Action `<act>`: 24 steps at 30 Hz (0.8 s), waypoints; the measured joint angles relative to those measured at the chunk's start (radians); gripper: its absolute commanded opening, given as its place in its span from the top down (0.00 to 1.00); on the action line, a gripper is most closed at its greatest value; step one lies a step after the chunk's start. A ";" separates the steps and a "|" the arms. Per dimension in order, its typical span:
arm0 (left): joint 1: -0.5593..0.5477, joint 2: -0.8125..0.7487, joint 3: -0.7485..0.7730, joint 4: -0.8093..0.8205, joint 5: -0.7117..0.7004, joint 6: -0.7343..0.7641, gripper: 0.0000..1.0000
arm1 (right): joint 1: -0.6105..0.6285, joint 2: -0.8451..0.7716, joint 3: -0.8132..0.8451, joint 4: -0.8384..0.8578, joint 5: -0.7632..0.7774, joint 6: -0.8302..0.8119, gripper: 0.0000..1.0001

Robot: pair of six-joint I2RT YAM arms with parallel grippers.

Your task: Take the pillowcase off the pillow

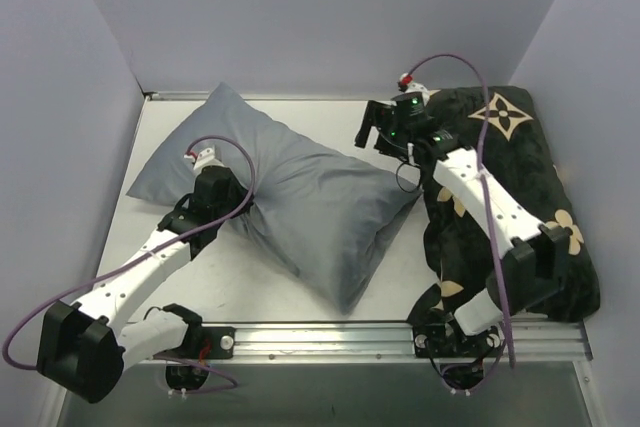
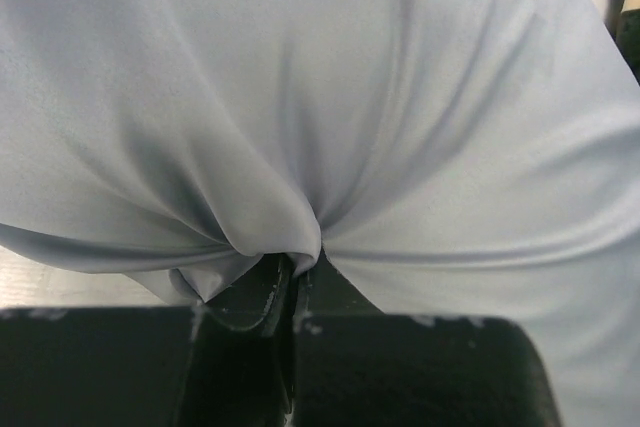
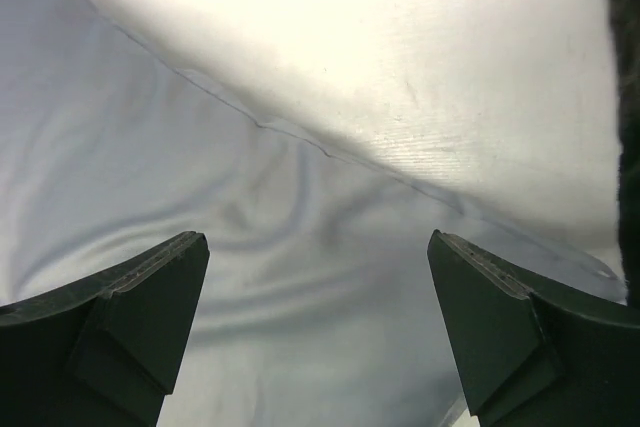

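Left side: left gripper (image 2: 290, 282) clamped tight on a fold of the pillowcase (image 1: 300, 197), at the near-left edge of the bundle. Overhead view shows only the arm's head pressed into the cloth. The left wrist view shows what that one cannot: blue-grey fabric drawn into a pucker right at the closed tips, creases fanning out from it.

Centre: pillowcase lies diagonally across the white table (image 1: 230, 277), plump and filled. The pillow inside is fully covered; no white shows in any view.

Right of centre: right gripper (image 1: 372, 132) over the pillowcase's far-right edge, jaws spread wide, nothing in them. The right wrist view shows rippled fabric below and between the two fingers, with the cloth's edge running diagonally against bare table beyond. Whether the tips touch the cloth, cannot tell.

Far right: black cushion (image 1: 520, 177) with beige flowers, under the right arm, beside the pillowcase.
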 measured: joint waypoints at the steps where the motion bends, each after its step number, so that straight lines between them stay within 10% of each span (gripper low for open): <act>1: 0.001 0.012 0.003 0.007 0.003 -0.002 1.00 | -0.009 -0.050 -0.025 -0.008 0.002 0.000 0.00; 12: 0.002 0.023 0.011 0.025 0.012 0.012 0.92 | 0.004 -0.607 -0.634 0.118 -0.142 0.064 0.00; 20: -0.010 -0.044 0.032 -0.077 0.016 0.098 0.50 | 0.070 -0.653 -0.849 0.256 -0.224 0.129 0.02; 24: -0.021 -0.081 0.071 -0.147 0.025 0.132 0.38 | 0.099 -0.616 -0.849 0.339 -0.224 0.159 0.23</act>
